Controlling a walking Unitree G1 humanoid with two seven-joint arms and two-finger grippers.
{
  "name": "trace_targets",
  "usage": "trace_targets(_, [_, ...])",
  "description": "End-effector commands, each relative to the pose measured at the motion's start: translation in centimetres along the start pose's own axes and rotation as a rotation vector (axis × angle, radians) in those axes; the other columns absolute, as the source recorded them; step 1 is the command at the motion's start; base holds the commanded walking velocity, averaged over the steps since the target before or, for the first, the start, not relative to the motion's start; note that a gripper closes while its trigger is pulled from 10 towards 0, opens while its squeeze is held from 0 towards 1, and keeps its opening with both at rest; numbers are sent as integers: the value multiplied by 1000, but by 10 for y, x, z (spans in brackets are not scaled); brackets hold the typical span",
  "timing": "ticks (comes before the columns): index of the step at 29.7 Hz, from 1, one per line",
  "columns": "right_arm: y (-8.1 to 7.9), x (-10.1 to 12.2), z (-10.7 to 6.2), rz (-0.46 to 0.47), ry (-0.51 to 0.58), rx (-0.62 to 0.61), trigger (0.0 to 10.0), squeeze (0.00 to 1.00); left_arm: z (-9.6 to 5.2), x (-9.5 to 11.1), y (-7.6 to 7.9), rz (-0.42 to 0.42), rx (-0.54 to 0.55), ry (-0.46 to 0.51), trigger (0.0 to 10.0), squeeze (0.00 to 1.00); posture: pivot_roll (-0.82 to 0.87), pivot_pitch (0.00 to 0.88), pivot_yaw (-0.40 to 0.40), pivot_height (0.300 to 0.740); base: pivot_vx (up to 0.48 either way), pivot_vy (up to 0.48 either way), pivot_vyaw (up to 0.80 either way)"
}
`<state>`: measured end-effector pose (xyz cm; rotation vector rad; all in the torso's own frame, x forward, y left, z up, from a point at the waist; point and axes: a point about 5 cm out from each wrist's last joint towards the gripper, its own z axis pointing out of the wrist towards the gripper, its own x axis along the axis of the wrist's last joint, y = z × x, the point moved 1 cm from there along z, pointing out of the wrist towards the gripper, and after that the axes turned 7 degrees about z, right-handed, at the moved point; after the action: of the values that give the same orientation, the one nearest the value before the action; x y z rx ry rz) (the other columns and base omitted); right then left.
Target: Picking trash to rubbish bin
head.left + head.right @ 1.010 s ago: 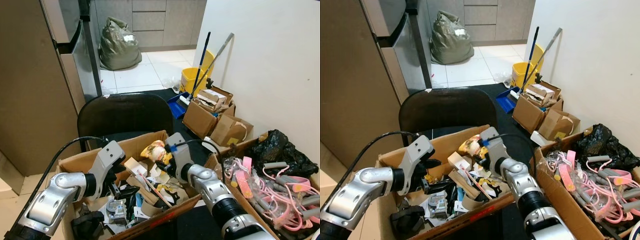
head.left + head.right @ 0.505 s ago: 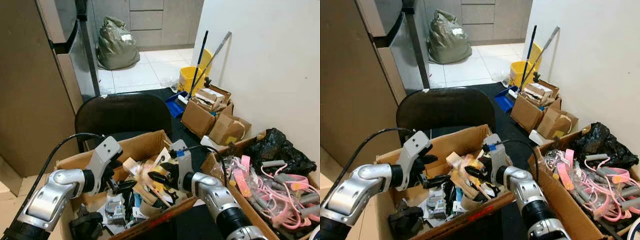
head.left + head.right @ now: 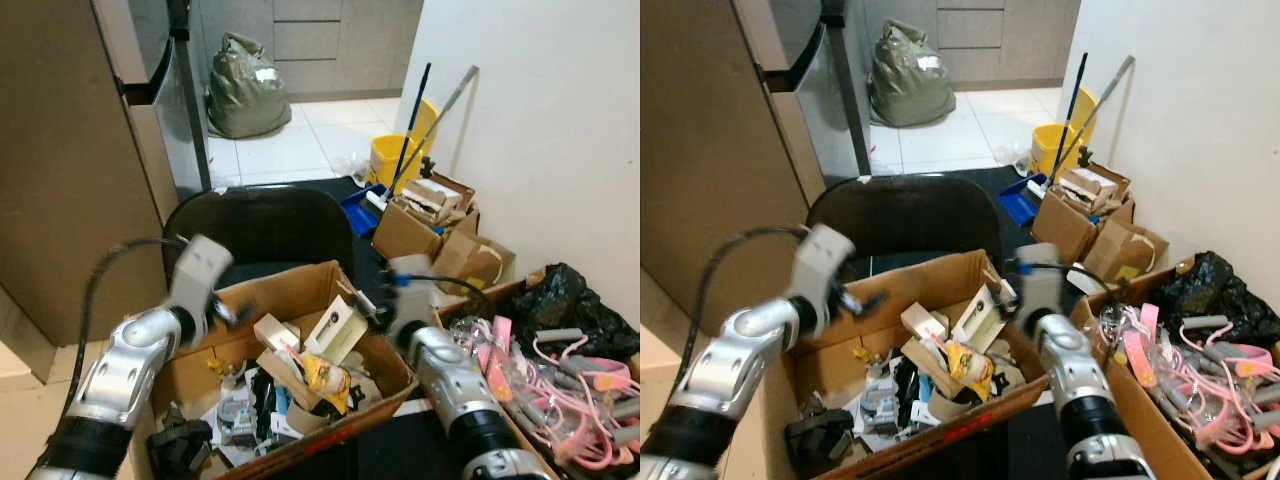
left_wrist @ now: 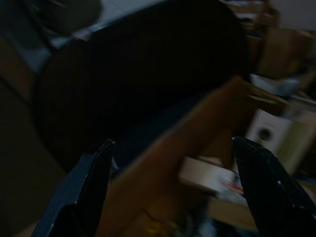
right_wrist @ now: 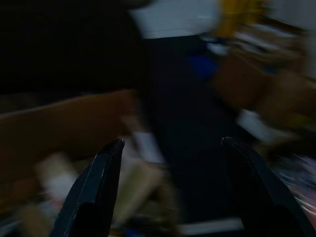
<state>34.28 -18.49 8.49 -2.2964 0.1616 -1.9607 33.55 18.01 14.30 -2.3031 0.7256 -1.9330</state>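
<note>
Both wrist views are dark and blurred.

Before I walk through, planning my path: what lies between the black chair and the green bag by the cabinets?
In the left eye view, bare white tile floor runs from the chair to the bag.

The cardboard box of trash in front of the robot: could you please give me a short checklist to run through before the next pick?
1. Left gripper open, holding nothing: ok.
2. Right gripper open, holding nothing: ok.
3. Both grippers raised above the trash: not yet, the right one is low.
4. Cardboard box within reach between the arms: ok.
5. Pickable piece on top, such as the yellow wrapper: ok.
6. Rubbish bin located: cannot tell.
</note>
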Motion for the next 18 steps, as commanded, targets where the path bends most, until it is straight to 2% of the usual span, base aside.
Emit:
trace_targets(1, [9,-2,-5,17,20,-79,10000,0,1,-8,8,79,1,-29,10000,0,-47,67,-15,740,0,0,0])
trace_targets(2, [16,-1,-8,35,44,-134,10000,0,2,-8,11,156,6,-34,10000,0,-47,67,-15,740,0,0,0])
trace_targets(3, [23,-2,-13,38,54,-182,10000,0,4,-6,15,121,20,-17,10000,0,-52,63,-12,740,0,0,0])
trace_targets(4, [23,-2,-13,38,54,-182,10000,0,4,-6,15,121,20,-17,10000,0,-52,63,-12,740,0,0,0])
trace_targets(6, [31,-9,-21,36,38,-246,10000,0,8,-3,25,57,39,3,10000,0,-55,62,-10,740,0,0,-800])
trace_targets(7, [32,-14,-24,28,25,-262,10000,0,11,-3,32,61,27,7,10000,0,-60,57,-8,740,0,0,-800])
trace_targets(11, [27,-19,-30,17,24,-276,10000,0,15,-3,50,104,-24,24,10000,0,-68,57,-6,740,0,0,-800])
trace_targets(14, [20,-18,-31,3,36,-255,10000,0,16,-1,53,114,-21,35,10000,0,-68,49,-12,740,0,0,-800])
trace_targets(18, [18,-18,-32,0,34,-255,10000,0,16,-2,54,113,-17,36,10000,0,-66,46,-15,740,0,0,-800])
